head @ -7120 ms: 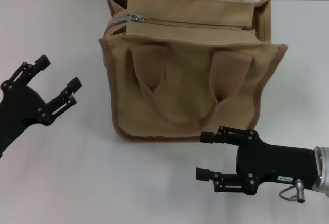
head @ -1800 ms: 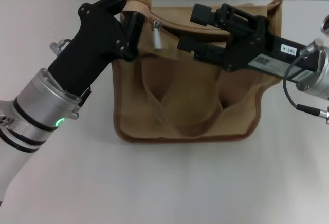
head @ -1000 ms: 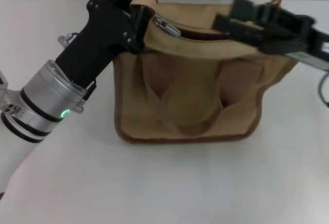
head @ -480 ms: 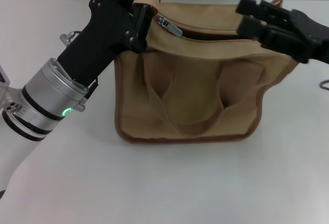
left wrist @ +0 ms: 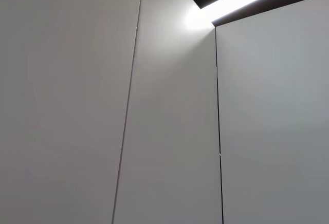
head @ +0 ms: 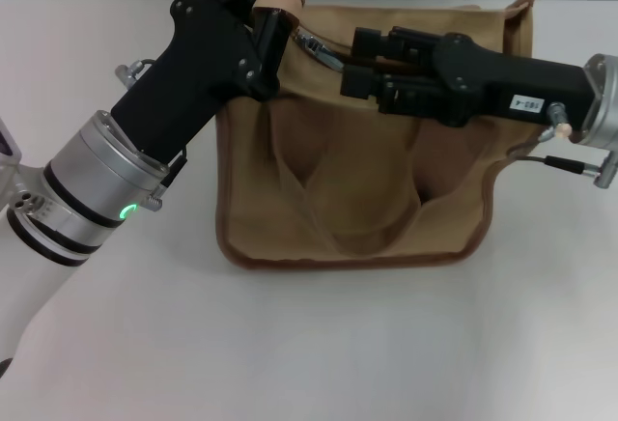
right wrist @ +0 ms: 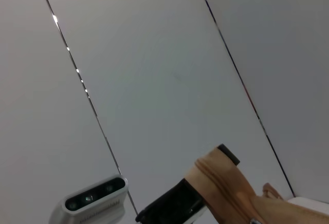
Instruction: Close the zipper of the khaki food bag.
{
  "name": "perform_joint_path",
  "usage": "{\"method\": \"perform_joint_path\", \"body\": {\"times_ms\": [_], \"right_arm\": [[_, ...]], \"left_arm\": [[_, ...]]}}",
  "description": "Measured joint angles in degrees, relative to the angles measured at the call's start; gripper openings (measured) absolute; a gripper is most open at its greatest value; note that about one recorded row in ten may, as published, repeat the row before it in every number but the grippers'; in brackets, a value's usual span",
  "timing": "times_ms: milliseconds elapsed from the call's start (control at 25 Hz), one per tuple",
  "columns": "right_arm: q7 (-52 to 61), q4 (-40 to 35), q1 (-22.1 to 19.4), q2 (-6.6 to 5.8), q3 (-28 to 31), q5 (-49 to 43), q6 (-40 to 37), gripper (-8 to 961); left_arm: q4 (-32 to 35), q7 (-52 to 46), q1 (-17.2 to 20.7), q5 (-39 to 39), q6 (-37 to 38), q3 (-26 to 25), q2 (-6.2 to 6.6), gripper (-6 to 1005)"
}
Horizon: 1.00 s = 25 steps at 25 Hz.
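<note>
The khaki food bag (head: 367, 189) stands on the white table, handles lying down its front. My left gripper (head: 274, 4) is shut on the bag's top left corner and holds that fabric up; the corner also shows in the right wrist view (right wrist: 226, 188). The zipper's silver slider and pull tab (head: 317, 47) sit near that corner, and the rest of the zipper line is hidden under my right arm. My right gripper (head: 355, 60) reaches in from the right across the bag's top. Its fingers are wide apart, right at the tab's free end.
White table (head: 319, 344) lies in front of and beside the bag, with a tiled wall behind. The right wrist view shows wall panels, a grey camera unit (right wrist: 95, 198) and my left gripper's black finger (right wrist: 169, 206). The left wrist view shows wall, dark ceiling and a bright ceiling light.
My right gripper swung from the bag's far right end leftward across the top, up to the pull tab. My left gripper kept its hold on the corner. The slider stayed put.
</note>
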Motion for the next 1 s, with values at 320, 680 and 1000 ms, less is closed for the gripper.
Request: {"method": "perform_joint_path", "body": {"times_ms": [320, 680, 1000], "right_arm": [[-0.09, 0.14, 0.29, 0.08, -0.37, 0.02, 1.16, 766], [-0.11, 2.37, 2.2, 0.07, -1.76, 0.02, 1.27, 766], [0.25, 2.53, 1.88, 0.09, -2.49, 0.07, 0.47, 766]], "left_arm": [[0.07, -0.02, -0.22, 0.0, 0.0, -0.08, -0.04, 43], [0.3, -0.05, -0.64, 0.0, -0.24, -0.08, -0.09, 46], [0.32, -0.07, -0.6, -0.18, -0.58, -0.08, -0.09, 49]]}}
